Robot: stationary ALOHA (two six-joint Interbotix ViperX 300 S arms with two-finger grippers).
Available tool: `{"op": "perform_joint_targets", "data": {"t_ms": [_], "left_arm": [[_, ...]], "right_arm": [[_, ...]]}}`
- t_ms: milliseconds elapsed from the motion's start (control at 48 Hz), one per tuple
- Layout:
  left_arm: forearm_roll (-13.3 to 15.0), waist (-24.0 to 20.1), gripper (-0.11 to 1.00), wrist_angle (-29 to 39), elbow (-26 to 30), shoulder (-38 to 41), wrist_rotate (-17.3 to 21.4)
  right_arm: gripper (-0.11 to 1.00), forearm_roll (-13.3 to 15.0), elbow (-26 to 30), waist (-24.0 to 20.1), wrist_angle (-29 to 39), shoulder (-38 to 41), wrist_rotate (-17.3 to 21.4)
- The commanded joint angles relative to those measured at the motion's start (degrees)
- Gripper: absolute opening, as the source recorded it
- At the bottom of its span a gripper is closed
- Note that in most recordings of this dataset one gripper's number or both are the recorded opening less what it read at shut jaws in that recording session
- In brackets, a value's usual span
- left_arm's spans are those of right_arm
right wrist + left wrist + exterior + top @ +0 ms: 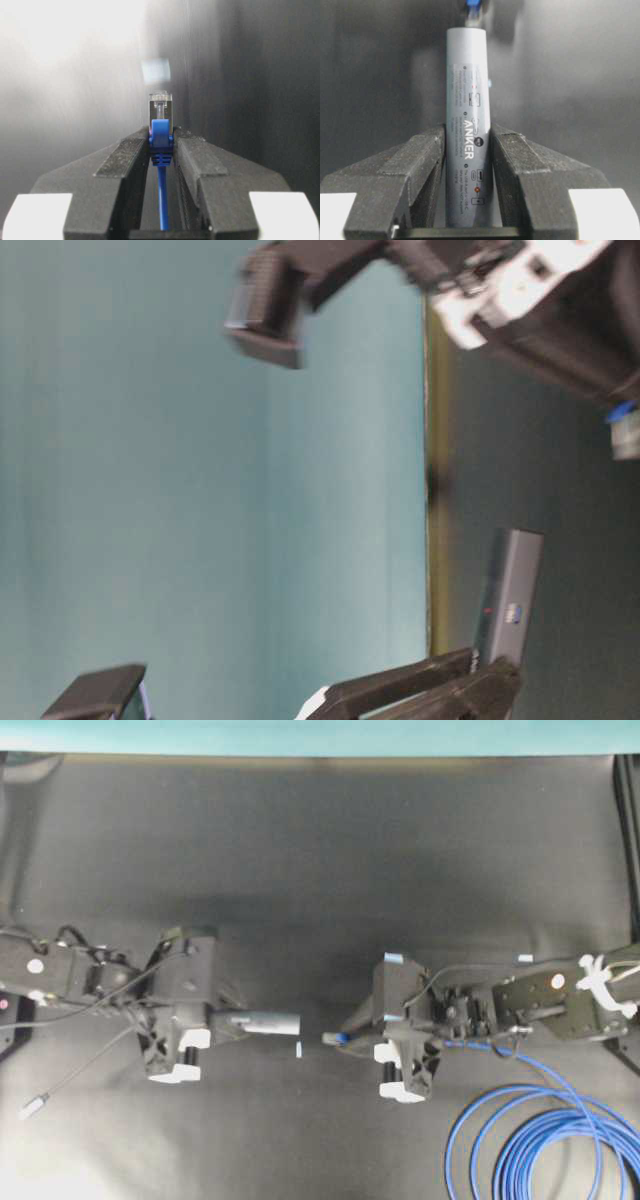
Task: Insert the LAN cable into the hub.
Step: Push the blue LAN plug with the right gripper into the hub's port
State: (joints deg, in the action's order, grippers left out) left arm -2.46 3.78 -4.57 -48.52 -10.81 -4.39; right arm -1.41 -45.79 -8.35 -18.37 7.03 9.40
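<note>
Left gripper [467, 165]: I have it clamped on the hub [468, 125]; both fingers press the grey bar's sides near its back end, and the front end sticks out past the fingertips.
Hub: in my overhead view it lies level in the left gripper [222, 1025], pointing right toward the other arm, lifted off the black mat [300, 850]. Its thin grey tail [85, 1070] trails down-left to a small silver plug [34, 1105] lying on the mat.
Right gripper [162, 150]: narrow, pinched on the cable [161, 195] just behind its plug [160, 102]; the blue boot sits between the fingers and the clear plug juts out ahead.
Cable: from the right gripper [350, 1038] it runs right and down into blue loops [545, 1140] at the mat's lower right.
Gap: plug tip and hub end face each other, close but apart; I see mat between them.
Alignment: roughly in line from overhead; I cannot tell finer than that.
</note>
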Motion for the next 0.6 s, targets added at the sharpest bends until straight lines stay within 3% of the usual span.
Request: {"op": "perform_joint_targets", "data": {"t_ms": [0,584], "left_arm": [[-0.2,0.0,0.28,0.1,1.5,0.3,0.4],[-0.2,-0.4,0.28,0.3,2.0,0.7,0.5]], "right_arm": [[0.13,0.0,1.4,1.0,-0.1,-1.8,-1.5],[0.13,0.0,6.2,1.7,3.2,-0.3,-3.3]]}}
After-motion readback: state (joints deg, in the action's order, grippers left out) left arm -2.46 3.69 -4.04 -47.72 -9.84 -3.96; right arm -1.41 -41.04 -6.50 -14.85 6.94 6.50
